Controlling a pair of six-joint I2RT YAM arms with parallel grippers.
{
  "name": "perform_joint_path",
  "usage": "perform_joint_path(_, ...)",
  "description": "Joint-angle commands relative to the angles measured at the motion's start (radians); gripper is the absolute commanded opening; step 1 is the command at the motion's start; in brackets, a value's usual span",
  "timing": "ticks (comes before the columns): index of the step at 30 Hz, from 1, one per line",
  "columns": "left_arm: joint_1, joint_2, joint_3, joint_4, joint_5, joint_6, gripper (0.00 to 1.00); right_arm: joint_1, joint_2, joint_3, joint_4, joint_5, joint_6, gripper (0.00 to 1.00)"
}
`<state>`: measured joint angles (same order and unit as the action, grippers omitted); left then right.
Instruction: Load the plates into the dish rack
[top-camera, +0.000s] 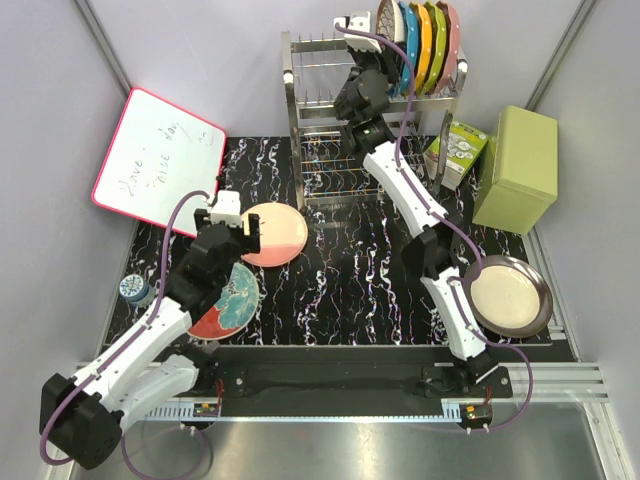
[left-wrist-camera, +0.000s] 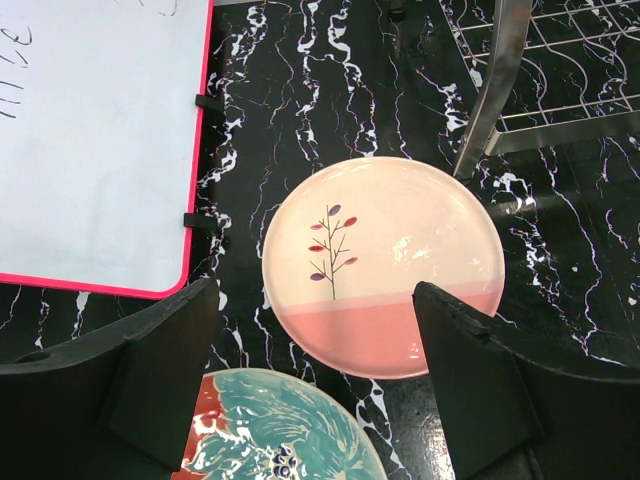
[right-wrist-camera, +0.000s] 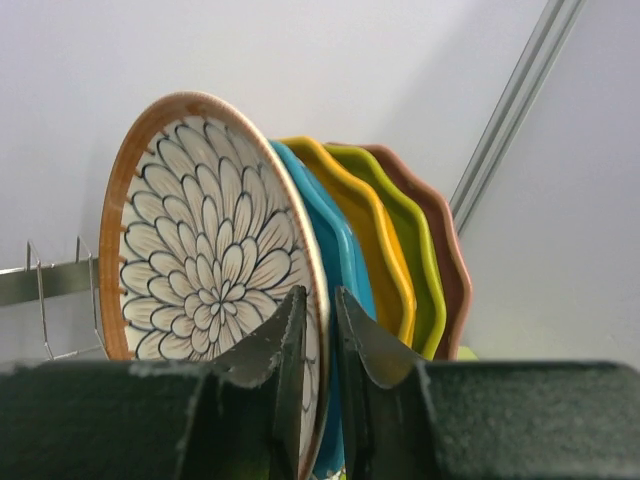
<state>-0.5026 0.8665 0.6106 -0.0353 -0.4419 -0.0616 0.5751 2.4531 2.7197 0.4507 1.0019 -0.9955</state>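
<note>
The dish rack stands at the back of the table. On its top tier the brown-rimmed floral plate stands on edge. My right gripper straddles that plate's rim, its jaws a little apart and open. My left gripper hangs wide open and empty over the near edge of the pink-and-cream sprig plate. The red plate with the teal flower lies just in front of it. A cream plate with a dark rim lies flat at the right.
Blue, orange, green and pink plates stand behind the floral one. A red-framed whiteboard leans at the left. A green box and a small carton sit right of the rack. A small round thing lies at the left edge.
</note>
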Motion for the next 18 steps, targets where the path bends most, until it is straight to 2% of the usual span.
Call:
perform_joint_path(1, -0.004, 0.008, 0.029, 0.038, 0.022, -0.018, 0.85, -0.008, -0.072, 0.028, 0.092, -0.034, 0.011, 0.24)
perform_joint_path(7, -0.004, 0.02, 0.041, 0.038, 0.022, -0.018, 0.85, -0.004, -0.094, 0.022, 0.1, -0.048, -0.002, 0.24)
perform_joint_path(10, -0.004, 0.023, 0.051, 0.038, 0.009, 0.005, 0.88, 0.02, -0.147, -0.021, 0.141, -0.075, -0.041, 0.3)
perform_joint_path(12, -0.002, 0.025, 0.057, 0.067, -0.035, 0.037, 0.9, 0.038, -0.175, -0.07, 0.207, -0.086, -0.115, 0.32)
perform_joint_path(14, 0.001, 0.023, 0.06, 0.153, -0.061, 0.126, 0.97, 0.066, -0.203, -0.08, 0.256, -0.08, -0.205, 0.35)
perform_joint_path(16, 0.003, 0.04, 0.083, 0.201, -0.07, 0.207, 0.99, 0.083, -0.227, -0.084, 0.299, -0.063, -0.265, 0.35)
perform_joint_path(18, 0.007, 0.061, 0.139, 0.164, -0.064, 0.229, 0.99, 0.085, -0.249, -0.092, 0.313, -0.019, -0.304, 0.35)
